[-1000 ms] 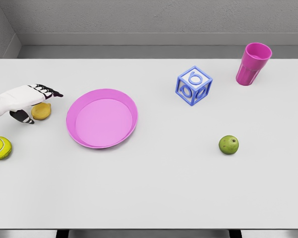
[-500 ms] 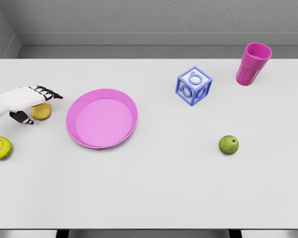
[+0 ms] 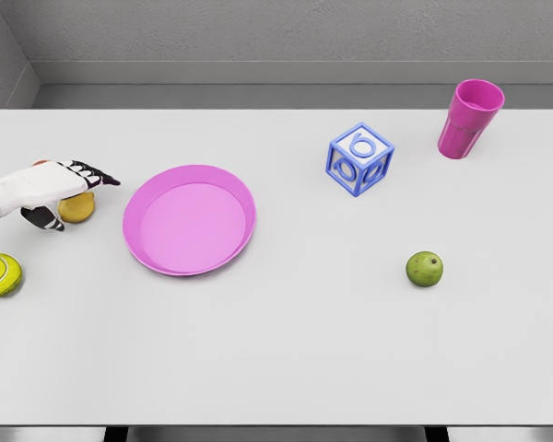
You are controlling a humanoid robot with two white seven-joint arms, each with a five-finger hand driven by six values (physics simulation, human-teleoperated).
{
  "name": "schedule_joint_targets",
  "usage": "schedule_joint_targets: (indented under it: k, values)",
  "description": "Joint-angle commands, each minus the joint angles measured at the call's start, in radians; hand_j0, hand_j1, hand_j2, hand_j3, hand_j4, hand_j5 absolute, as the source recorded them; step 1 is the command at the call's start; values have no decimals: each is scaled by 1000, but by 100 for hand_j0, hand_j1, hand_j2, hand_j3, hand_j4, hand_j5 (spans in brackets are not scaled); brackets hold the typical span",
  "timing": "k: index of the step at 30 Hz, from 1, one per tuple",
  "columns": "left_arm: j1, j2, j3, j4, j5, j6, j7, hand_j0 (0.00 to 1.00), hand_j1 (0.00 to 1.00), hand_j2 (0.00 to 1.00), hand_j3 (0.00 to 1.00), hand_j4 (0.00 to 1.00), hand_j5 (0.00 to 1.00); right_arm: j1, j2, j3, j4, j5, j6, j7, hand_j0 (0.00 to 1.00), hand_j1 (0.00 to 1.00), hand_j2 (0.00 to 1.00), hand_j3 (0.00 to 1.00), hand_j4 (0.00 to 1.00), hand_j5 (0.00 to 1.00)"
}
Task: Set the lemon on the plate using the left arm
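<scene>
While the white worktop [image 3: 286, 350] is being surveyed, the pink plate [image 3: 189, 220] is lying bare at its nine o'clock side. The left hand [image 3: 46, 189] is being held over the lemon [image 3: 77, 207], fingers [image 3: 92, 172] extended, thumb beneath, nothing gripped yet, presumably for grasping. Much of the lemon is being hidden.
</scene>
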Motion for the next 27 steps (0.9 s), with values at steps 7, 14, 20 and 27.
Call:
schedule_joint_targets:
  k: [7, 14, 20, 27]
  values:
    - [0, 1, -1, -1, 10, 2, -11, 76, 76, 76, 76, 76, 76, 0, 0, 0, 0, 0, 0, 0, 100, 100, 100, 100, 100, 100]
    - [2, 4, -1, -1, 19, 2, -11, 69, 69, 69, 69, 69, 69, 0, 0, 0, 0, 0, 0, 0, 100, 100, 100, 100, 100, 100]
    - [2, 4, -1, -1, 22, 2, -11, 63, 63, 63, 63, 63, 63, 0, 0, 0, 0, 0, 0, 0, 100, 100, 100, 100, 100, 100]
    - [2, 4, -1, -3, 24, 2, -11, 59, 59, 59, 59, 59, 59, 0, 0, 0, 0, 0, 0, 0, 100, 100, 100, 100, 100, 100]
